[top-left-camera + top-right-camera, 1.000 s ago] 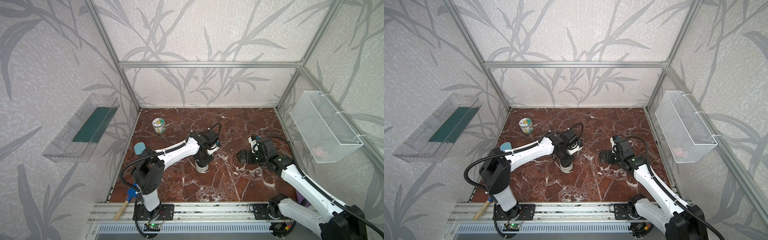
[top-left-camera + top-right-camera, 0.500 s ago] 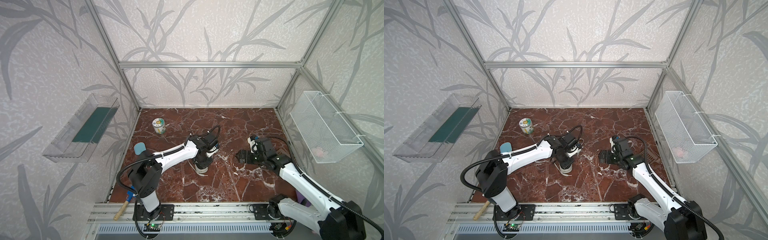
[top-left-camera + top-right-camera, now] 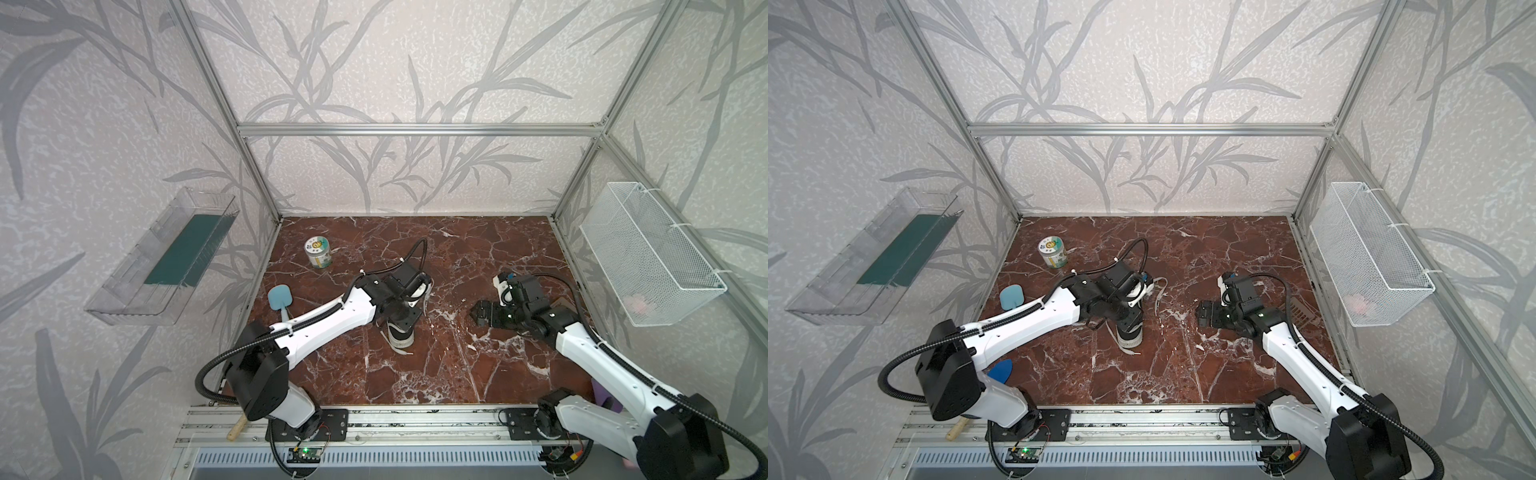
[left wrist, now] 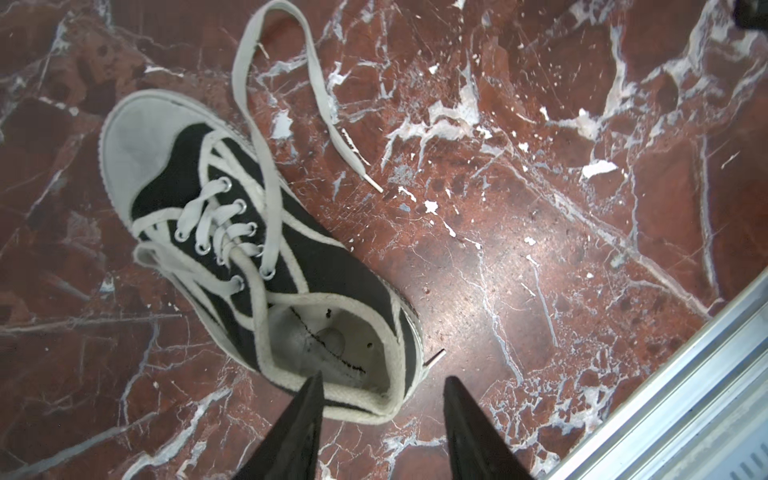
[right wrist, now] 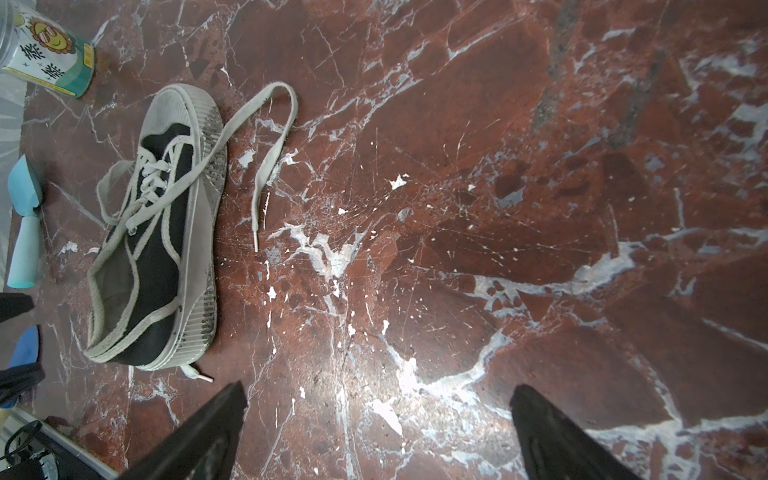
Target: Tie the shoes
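A black canvas shoe [image 4: 232, 232] with a white toe cap lies on the marble floor, its white laces untied. One lace [image 4: 249, 62] loops out past the toe; the other's tip [image 4: 436, 355] pokes out by the heel. My left gripper [image 4: 384, 378] hangs open over the heel, one finger [image 4: 307, 411] overlapping the heel collar, and grips nothing. In both top views it covers most of the shoe [image 3: 400, 338] [image 3: 1128, 337]. My right gripper [image 5: 376, 395] stands wide open over bare marble to the shoe's right [image 3: 478, 313], empty. The shoe [image 5: 158, 232] also shows in the right wrist view.
A printed can [image 3: 318, 252] stands at the back left, with a light blue brush [image 3: 279, 297] nearer the left wall. A wire basket [image 3: 648, 253] hangs on the right wall and a clear shelf [image 3: 162, 257] on the left. An aluminium rail [image 3: 374, 419] runs along the front.
My left gripper was shut and has now opened at the shoe's heel, and its arm has shifted slightly. The shoe and the right arm have hardly moved.
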Controlling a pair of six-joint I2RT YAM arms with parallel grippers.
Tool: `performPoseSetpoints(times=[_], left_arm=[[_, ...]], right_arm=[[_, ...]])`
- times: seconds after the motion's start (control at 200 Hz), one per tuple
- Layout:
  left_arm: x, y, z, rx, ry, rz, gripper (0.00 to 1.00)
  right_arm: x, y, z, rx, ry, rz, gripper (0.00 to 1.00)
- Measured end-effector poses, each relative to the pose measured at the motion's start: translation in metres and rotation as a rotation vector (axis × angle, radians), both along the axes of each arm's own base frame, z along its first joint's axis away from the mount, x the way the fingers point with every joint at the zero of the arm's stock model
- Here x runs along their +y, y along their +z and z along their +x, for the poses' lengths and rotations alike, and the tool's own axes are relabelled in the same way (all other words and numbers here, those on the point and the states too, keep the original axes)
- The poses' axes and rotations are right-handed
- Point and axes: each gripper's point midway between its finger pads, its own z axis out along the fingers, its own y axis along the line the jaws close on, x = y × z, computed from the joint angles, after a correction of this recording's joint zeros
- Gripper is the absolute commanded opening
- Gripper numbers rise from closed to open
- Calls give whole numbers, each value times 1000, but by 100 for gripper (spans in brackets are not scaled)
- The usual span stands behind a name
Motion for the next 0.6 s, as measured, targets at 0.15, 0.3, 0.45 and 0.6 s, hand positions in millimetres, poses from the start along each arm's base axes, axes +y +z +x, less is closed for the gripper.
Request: performPoseSetpoints(times=[0.15,0.3,0.45,0.6], left_arm=[[41,-9,25,30,226,-75,52],[79,-26,34,41,396,-79,36],[98,-40,40,77,509,-86,22],[103,-58,49,119,553,-80,20]], right_arm=[[2,-4,1,21,6,1,99],[4,-4,4,28,9,2,99],[5,-5,6,35,9,0,99],[6,-5,7,39,11,2,99]])
